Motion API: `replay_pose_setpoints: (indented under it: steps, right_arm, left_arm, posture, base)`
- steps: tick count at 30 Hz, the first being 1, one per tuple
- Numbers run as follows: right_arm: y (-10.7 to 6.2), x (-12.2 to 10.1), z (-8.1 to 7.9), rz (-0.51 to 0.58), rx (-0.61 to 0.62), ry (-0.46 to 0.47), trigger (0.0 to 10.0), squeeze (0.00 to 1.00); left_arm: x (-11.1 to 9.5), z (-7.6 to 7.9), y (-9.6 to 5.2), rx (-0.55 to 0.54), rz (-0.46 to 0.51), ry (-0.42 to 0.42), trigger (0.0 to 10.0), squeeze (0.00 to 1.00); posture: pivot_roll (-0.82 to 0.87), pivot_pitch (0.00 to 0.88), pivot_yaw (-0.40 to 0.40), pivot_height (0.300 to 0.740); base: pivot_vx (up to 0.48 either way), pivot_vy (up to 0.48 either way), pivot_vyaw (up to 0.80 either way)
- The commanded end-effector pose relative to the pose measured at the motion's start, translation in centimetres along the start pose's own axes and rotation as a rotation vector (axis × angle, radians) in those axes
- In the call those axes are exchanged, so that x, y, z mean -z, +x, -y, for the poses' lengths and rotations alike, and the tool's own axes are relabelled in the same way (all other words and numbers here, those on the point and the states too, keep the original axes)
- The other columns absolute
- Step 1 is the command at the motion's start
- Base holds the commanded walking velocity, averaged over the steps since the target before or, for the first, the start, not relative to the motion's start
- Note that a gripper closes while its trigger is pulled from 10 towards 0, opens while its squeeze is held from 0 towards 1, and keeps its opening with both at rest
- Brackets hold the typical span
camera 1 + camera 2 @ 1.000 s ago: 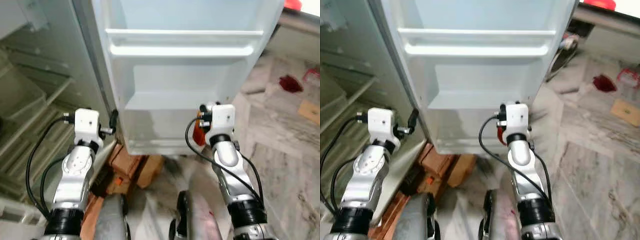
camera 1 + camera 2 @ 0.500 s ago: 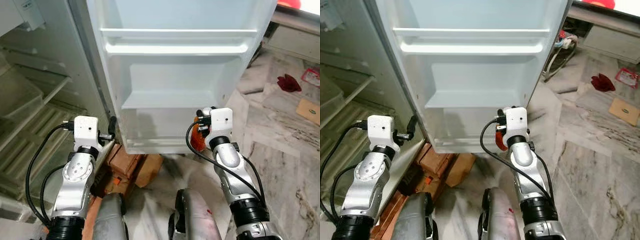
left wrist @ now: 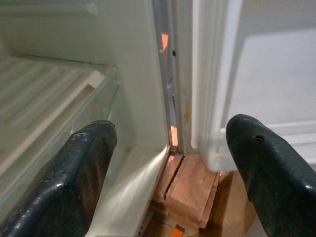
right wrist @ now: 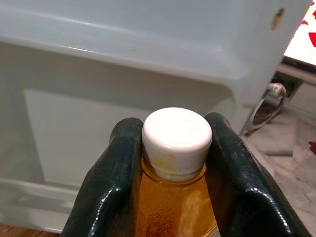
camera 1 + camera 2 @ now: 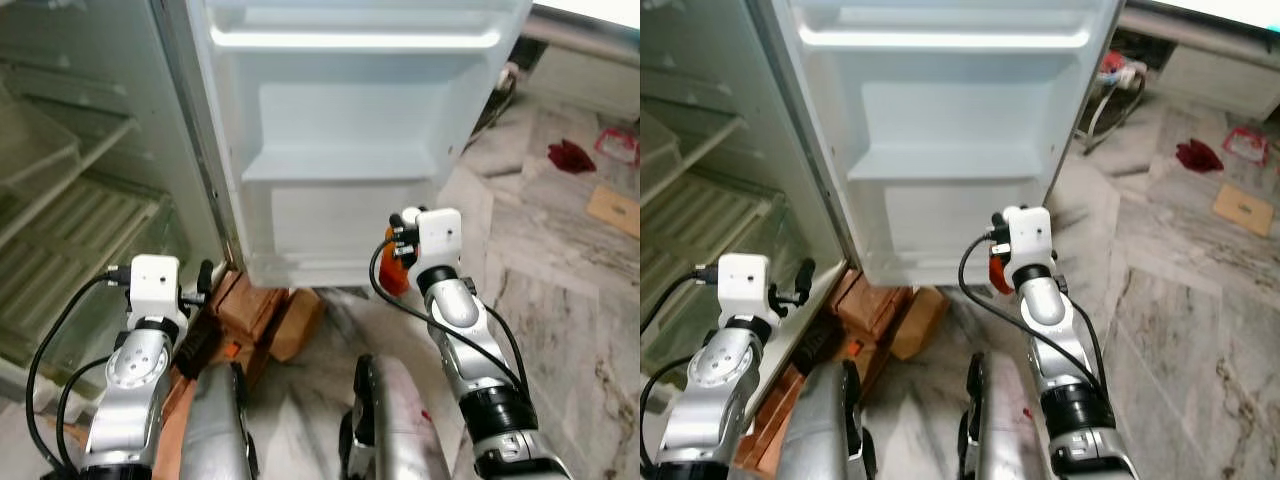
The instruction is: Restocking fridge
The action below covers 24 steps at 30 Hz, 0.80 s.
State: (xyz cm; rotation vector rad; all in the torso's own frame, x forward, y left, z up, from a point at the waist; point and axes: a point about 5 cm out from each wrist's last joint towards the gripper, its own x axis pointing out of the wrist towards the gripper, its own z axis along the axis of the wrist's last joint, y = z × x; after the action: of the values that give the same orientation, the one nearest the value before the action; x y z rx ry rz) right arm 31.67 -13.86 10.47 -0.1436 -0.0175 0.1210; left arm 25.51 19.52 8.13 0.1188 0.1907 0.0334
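A bottle of orange liquid with a white cap sits between the two black fingers of my right gripper, which is shut on its neck. In the eye views the bottle shows as an orange patch just behind the right wrist, low in front of the open fridge door. The door's inner shelves are white and bare. My left gripper is open, its fingers spread before the hinge gap between the fridge body and the door. In the eye view the left gripper hangs low by the fridge's bottom corner.
The fridge body stands open at left with glass shelves and a drawer. Wooden blocks lie under the door's hinge corner. Marble floor spreads to the right, with a red cloth, a cardboard piece and cables.
The view has shifted down and back from the fridge door. My left arm has sunk lower beside the fridge corner. The right gripper has brought the bottle lower.
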Motion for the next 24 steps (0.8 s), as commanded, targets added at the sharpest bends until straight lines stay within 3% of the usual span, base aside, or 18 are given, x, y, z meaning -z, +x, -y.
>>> replay_pose_setpoints:
  steps: [1, 7, 13, 20, 21, 24]
  right_arm:
    - [0.6, -1.2, 0.1, 0.067, -0.019, -0.026, 10.0, 0.00]
    - [2.1, -2.8, -1.0, 0.169, -0.097, -0.107, 10.0, 0.00]
    - [3.5, -3.7, -1.0, 0.205, -0.122, -0.148, 10.0, 0.00]
    - [5.0, -5.0, -1.7, 0.277, -0.164, -0.274, 10.0, 0.00]
    - [5.2, -5.3, -1.8, 0.312, -0.164, -0.362, 10.0, 0.00]
    - [5.4, -5.5, -1.5, 0.329, -0.140, -0.411, 10.0, 0.00]
  left_arm:
    - [-0.1, 0.1, -0.4, 0.003, 0.005, 0.021, 10.0, 0.00]
    - [-1.0, -0.8, -0.7, -0.007, 0.031, 0.040, 10.0, 0.00]
    - [-2.4, -1.1, -0.5, 0.001, 0.078, 0.061, 10.0, 0.00]
    - [-3.9, -2.1, -1.7, -0.009, 0.123, 0.088, 10.0, 0.00]
    - [-3.9, -2.2, -2.1, -0.007, 0.117, 0.096, 10.0, 0.00]
    - [-3.9, -2.5, -2.5, -0.007, 0.109, 0.105, 10.0, 0.00]
  posture:
    - [0.04, 0.114, -0.039, 0.561]
    - [0.06, 0.147, -0.015, 0.561]
    - [0.09, 0.173, -0.006, 0.561]
    - [0.15, 0.231, 0.016, 0.561]
    - [0.17, 0.244, 0.021, 0.561]
    - [0.18, 0.253, 0.028, 0.561]
  base:
    - [0.000, 0.000, 0.00]
    - [0.000, 0.000, 0.00]
    - [0.000, 0.000, 0.00]
    - [0.000, 0.000, 0.00]
    - [0.000, 0.000, 0.00]
    - [0.000, 0.000, 0.00]
